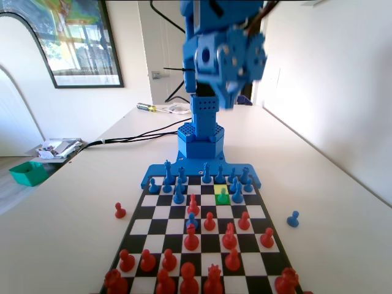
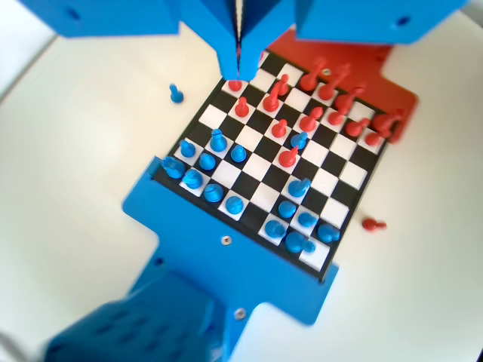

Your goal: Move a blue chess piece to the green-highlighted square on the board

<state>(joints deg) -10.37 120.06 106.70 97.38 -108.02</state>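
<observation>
The board lies in front of the blue arm. Its green-highlighted square is in the second row from the arm, with a paler yellow square just behind it. A small pawn, tinted green by the highlight, stands on the green square. Other blue pawns crowd the rows near the arm. One blue pawn stands further out among the red pieces. My gripper is raised high above the board, and its jaws are pressed together with nothing between them.
A lone blue pawn stands on the table off the board's right side in the fixed view. A red pawn is off the left side. Red pieces crowd the near half. Cables and a green box lie far left.
</observation>
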